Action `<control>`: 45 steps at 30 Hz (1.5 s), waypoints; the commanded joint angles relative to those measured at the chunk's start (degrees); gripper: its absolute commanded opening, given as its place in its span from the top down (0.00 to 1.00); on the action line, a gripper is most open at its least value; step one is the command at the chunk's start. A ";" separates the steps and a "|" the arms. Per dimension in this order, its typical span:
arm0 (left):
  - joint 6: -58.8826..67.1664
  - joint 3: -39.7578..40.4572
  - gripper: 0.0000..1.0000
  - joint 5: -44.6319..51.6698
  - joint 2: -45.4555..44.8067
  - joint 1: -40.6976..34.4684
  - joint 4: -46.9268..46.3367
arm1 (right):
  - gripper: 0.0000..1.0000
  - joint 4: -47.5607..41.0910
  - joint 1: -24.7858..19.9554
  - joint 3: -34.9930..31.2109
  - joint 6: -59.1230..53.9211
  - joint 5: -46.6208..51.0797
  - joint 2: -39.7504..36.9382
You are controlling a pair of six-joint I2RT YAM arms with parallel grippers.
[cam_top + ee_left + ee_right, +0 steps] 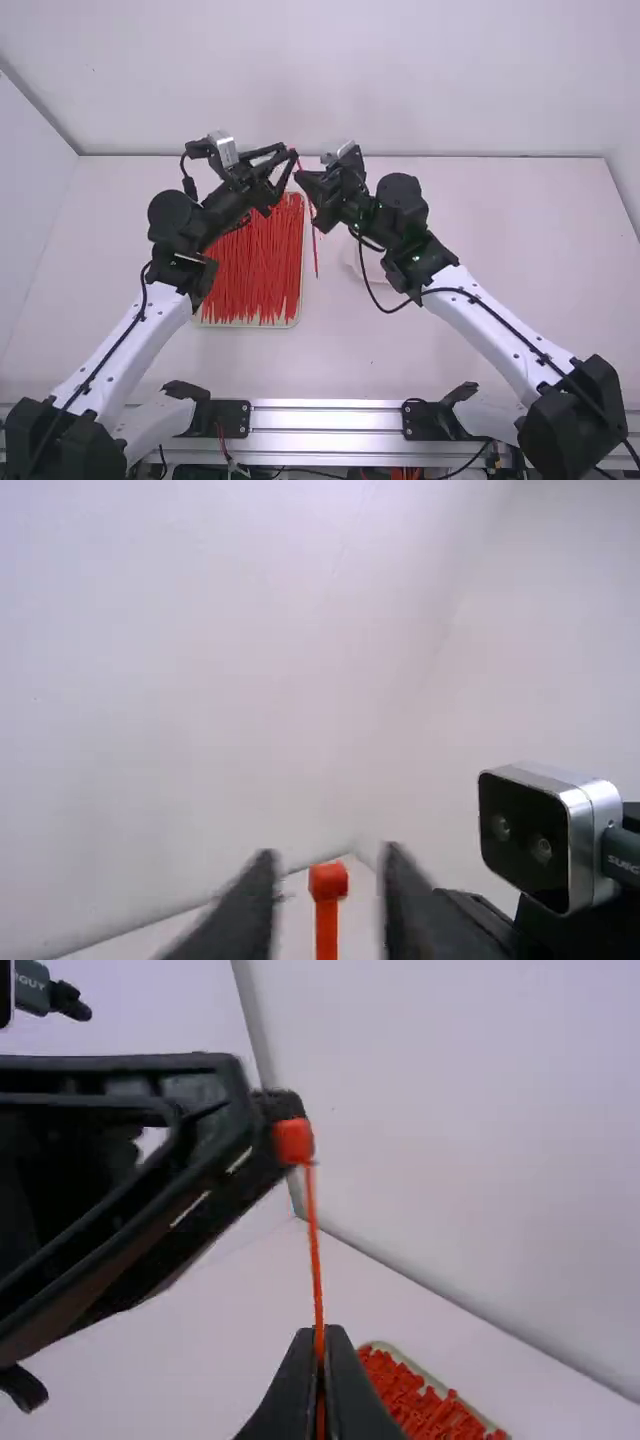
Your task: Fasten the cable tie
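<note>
The high view takes in both white arms bent inward from their bases, elbows out, with the left end effector point(288, 163) and right end effector point(303, 183) nearly nose to nose above the far edge of a cream tray point(250, 322) heaped with loose red ties point(258, 265). Between them, raised off the white surface point(480, 220), hangs the single red plastic cable tie point(313, 245), its tail drooping down past the tray's right side.

The right wrist view adds the grip: the right end effector point(318, 1335) is pinched tight on the strap, which rises straight to the square head at the tip of the left arm's black fingers point(225, 1150). A tray corner point(420, 1390) lies below.

The left wrist view looks the other way. The left end effector point(322, 860) stands narrowly parted, the tie's head point(327, 880) between its fingertips with a slim gap on each side. Just beside sits the right arm's silver-faced wrist camera point(545, 835).
</note>
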 commanded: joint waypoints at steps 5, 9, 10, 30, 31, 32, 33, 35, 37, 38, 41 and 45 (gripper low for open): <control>1.53 -0.26 0.02 1.88 0.22 1.01 0.22 | 1.00 0.55 -4.02 1.79 0.20 -9.46 0.33; 2.75 -0.13 0.01 9.70 0.22 4.61 1.88 | 1.00 1.38 -7.80 1.79 0.22 -18.08 0.33; 2.73 -0.13 0.01 11.43 0.22 5.38 2.51 | 1.00 1.68 -8.48 1.79 0.24 -19.93 0.33; 4.35 17.44 0.01 44.72 6.99 11.26 1.38 | 1.00 30.16 -15.85 -3.74 16.24 -39.50 0.33; 4.09 17.59 0.01 44.78 7.10 11.26 1.44 | 1.00 30.73 -15.85 -3.87 16.48 -39.50 0.33; 2.03 19.04 0.01 45.42 8.17 10.84 2.84 | 1.00 35.76 -16.20 -5.14 19.06 -38.86 0.33; 0.74 19.89 0.01 46.16 8.90 10.62 4.20 | 1.00 38.47 -16.39 -5.88 20.87 -38.12 0.33; -2.62 21.55 0.01 47.93 10.23 9.92 7.23 | 1.00 43.17 -16.55 -7.37 24.02 -36.39 0.33; -5.57 23.85 0.01 50.82 12.00 8.24 11.15 | 1.00 47.17 -16.15 -8.94 26.23 -34.45 0.33; -5.92 24.33 0.01 51.32 12.44 7.72 11.80 | 1.00 47.69 -15.91 -9.22 26.49 -33.92 0.33; -6.62 26.84 0.01 51.98 14.67 5.05 12.09 | 1.00 48.22 -14.45 -10.27 26.77 -31.21 0.33; -6.27 28.79 0.05 52.02 17.27 2.60 10.10 | 1.00 47.89 -12.96 -10.58 27.26 -28.94 0.33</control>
